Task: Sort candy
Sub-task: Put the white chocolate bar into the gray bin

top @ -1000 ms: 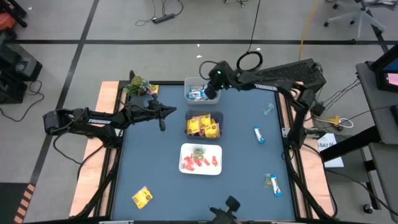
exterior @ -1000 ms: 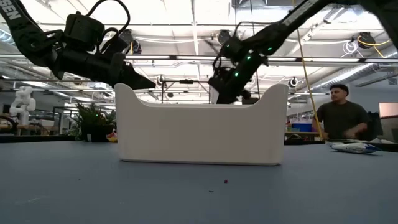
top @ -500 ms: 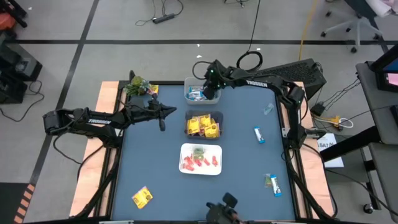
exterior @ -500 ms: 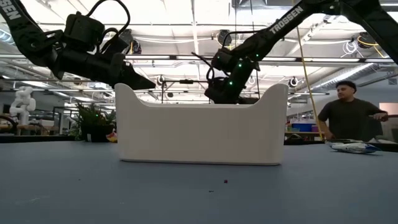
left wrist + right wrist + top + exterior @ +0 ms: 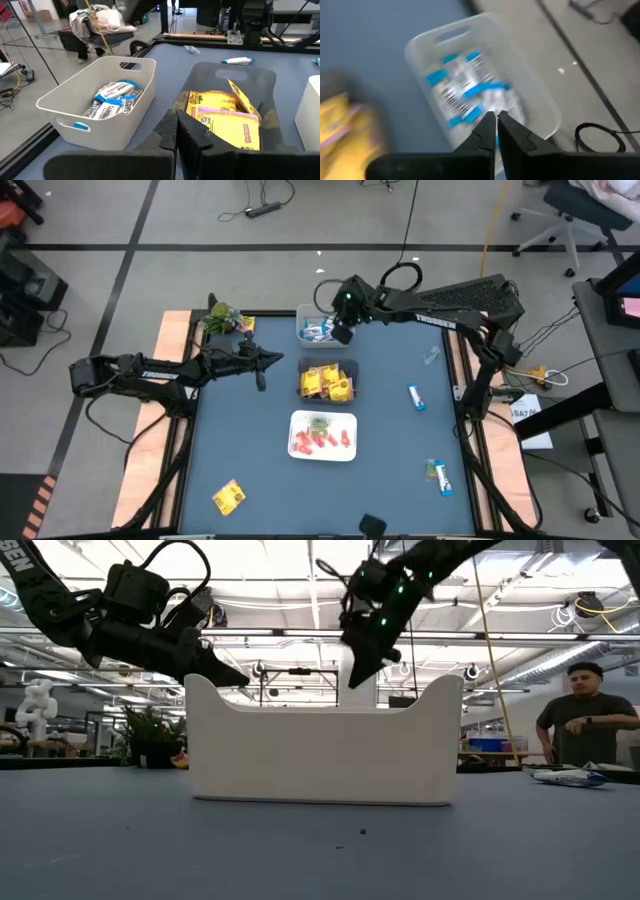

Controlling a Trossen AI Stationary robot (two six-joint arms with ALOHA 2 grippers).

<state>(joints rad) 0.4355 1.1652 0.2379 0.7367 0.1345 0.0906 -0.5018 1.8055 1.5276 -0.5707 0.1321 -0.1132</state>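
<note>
Risen since a second ago, the right gripper (image 5: 338, 332) hangs above the white bin of blue-and-white bars (image 5: 318, 330), jaws pinched together and empty. On the blue worktop (image 5: 250, 450), loose bars (image 5: 416, 397) lie right of it, nearer this arm, long axes roughly front-to-back. Left gripper (image 5: 262, 379) waits, jaws together, beside the dark tray of yellow packets (image 5: 328, 382).

Even, bright light falls from ceiling lamps (image 5: 300, 560), which glare white in the low view and leave both arms as dark silhouettes. Shadows on the bench (image 5: 250, 440) are soft and faint. The right wrist view is smeared with motion blur; the left wrist view is sharp.
</note>
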